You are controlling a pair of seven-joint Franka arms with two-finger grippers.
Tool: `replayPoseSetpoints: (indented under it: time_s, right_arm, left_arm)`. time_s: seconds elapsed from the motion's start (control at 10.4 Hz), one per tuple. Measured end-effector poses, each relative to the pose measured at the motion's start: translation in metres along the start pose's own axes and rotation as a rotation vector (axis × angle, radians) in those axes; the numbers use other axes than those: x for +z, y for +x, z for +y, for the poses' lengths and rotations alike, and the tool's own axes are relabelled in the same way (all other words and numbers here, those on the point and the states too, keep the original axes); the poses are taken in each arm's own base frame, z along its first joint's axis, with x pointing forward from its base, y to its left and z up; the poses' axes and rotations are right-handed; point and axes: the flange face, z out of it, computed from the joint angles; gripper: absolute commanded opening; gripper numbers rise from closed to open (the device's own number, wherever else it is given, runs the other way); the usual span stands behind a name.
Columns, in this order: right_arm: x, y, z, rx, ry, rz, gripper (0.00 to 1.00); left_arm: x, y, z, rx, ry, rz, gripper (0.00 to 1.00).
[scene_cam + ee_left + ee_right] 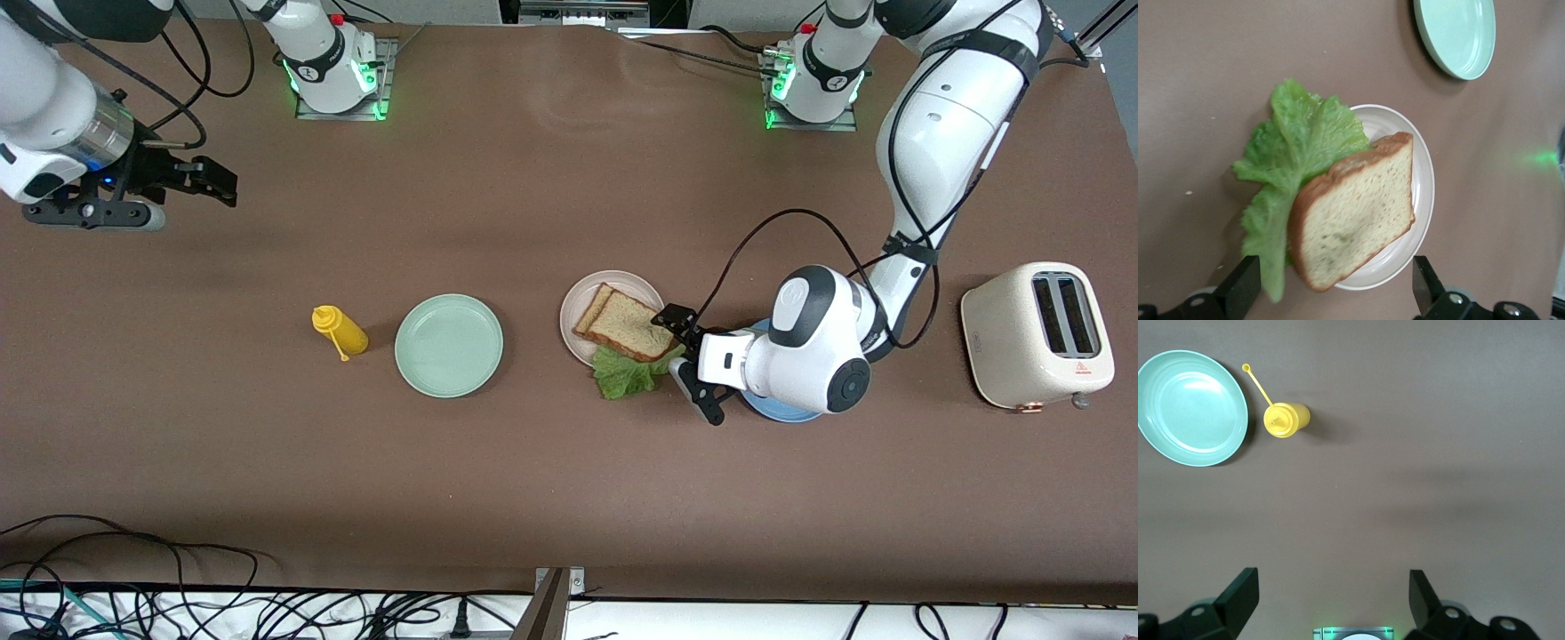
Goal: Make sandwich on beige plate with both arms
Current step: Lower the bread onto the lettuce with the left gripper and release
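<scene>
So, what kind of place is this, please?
Probably a robotics lab set up as a mock kitchen: two arms bolted to a brown table, loose cables along its edge, and a toaster beside a sandwich.

Most of the blue plate (782,411) is covered by the left arm's wrist in the lower right of the front view; only a thin arc is seen. The lower bread slice (594,311) is largely hidden under the top slice (629,326). Part of the lettuce leaf (627,373) is concealed under the bread. In the left wrist view, the mint green plate (1457,35) is cut off by the upper edge.
</scene>
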Motion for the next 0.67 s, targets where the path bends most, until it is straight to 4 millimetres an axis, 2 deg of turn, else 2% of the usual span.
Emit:
replayPoseSetpoints:
  time_s: [0.29,0.38,0.48,0.67]
  right_arm:
    - [0.006,0.006,0.001,0.001,0.002,-0.014,1.0]
    - [0.006,0.007,0.008,0.013,0.005,-0.014,1.0]
    - [0.005,0.008,0.023,0.013,0.01,-0.013,1.0]
    - [0.003,0.008,0.052,0.01,0.021,-0.01,1.0]
  left_arm:
    - [-0.016,0.0,0.002,0.017,0.05,0.0,1.0]
    - [-0.037,0.001,0.005,0.019,0.104,0.008,1.0]
    - [-0.069,-0.001,0.011,-0.001,0.178,0.021,1.0]
    - [-0.129,-0.012,0.036,-0.118,0.289,0.024,1.0]
